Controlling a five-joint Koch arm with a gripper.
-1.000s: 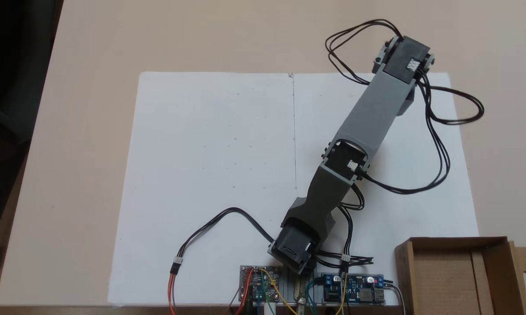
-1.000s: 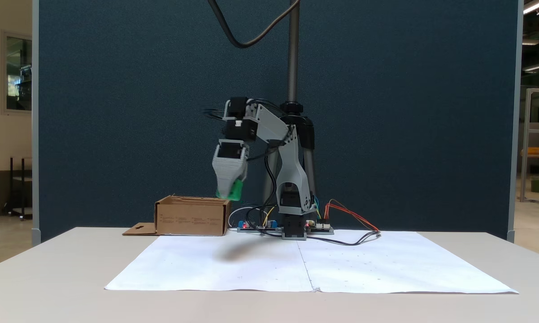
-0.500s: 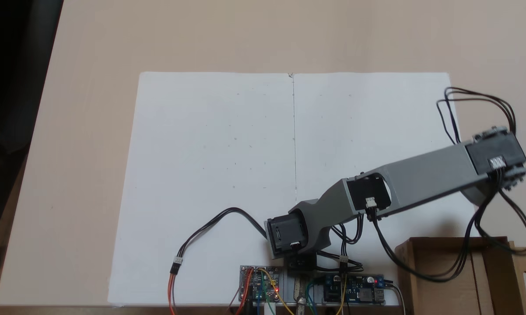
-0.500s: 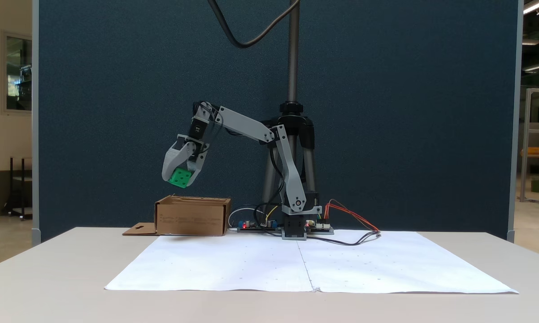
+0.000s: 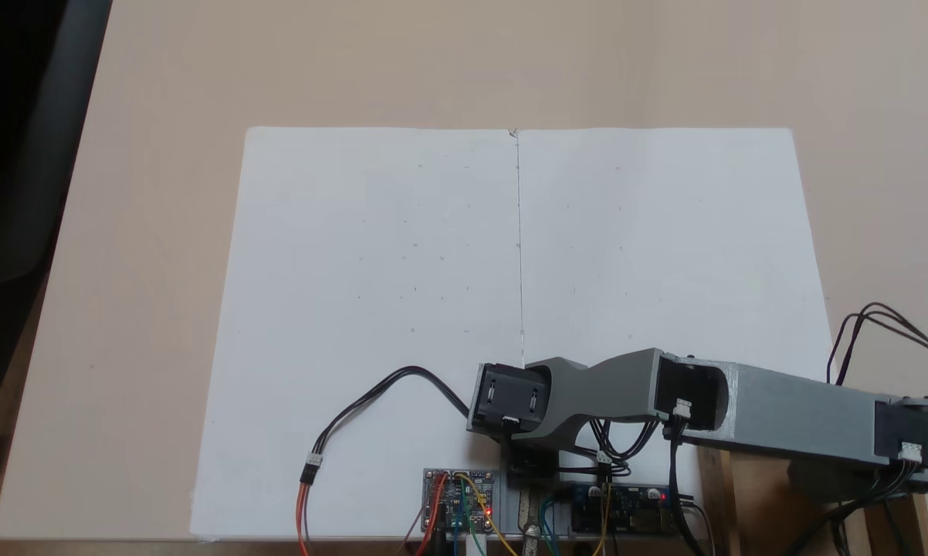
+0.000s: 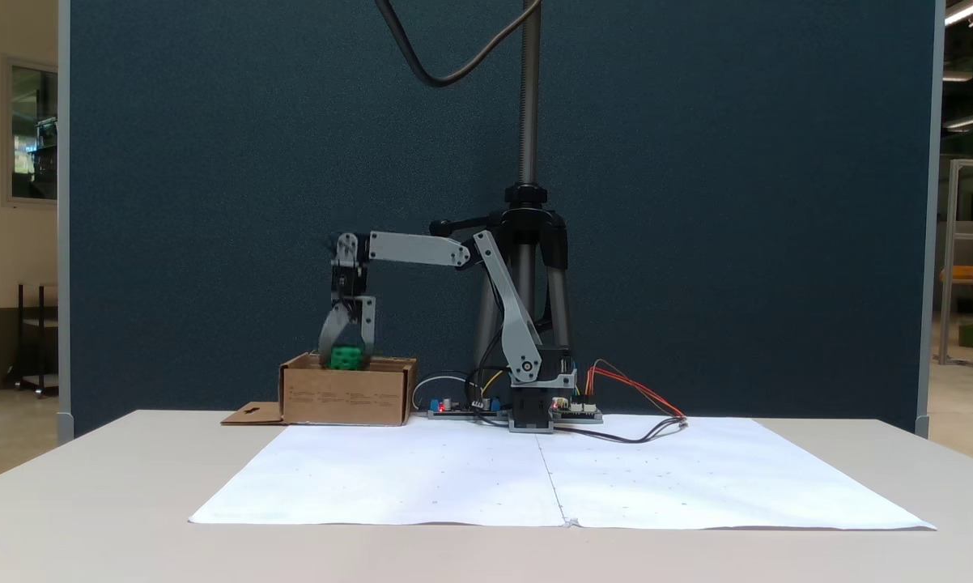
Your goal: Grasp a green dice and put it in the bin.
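In a fixed view from the front, the green dice (image 6: 346,356) sits between the two fingers of my gripper (image 6: 346,362), level with the top rim of the bin (image 6: 349,397). The gripper points straight down over the bin and is shut on the dice. The bin is a low brown cardboard box with a flap lying flat on its left. In a fixed view from above, the grey arm (image 5: 780,409) reaches out to the lower right over the bin (image 5: 712,502) and covers most of it; the gripper and the dice are hidden beneath the arm.
A large white paper sheet (image 5: 510,270) covers the middle of the table. Circuit boards (image 5: 460,502) and loose black cables (image 5: 387,386) lie by the arm's base. A tripod pole (image 6: 527,162) stands behind the base, in front of a dark blue partition.
The arm has swung from over the paper to above the bin. It has then lowered, bringing the held dice down to the bin's rim.
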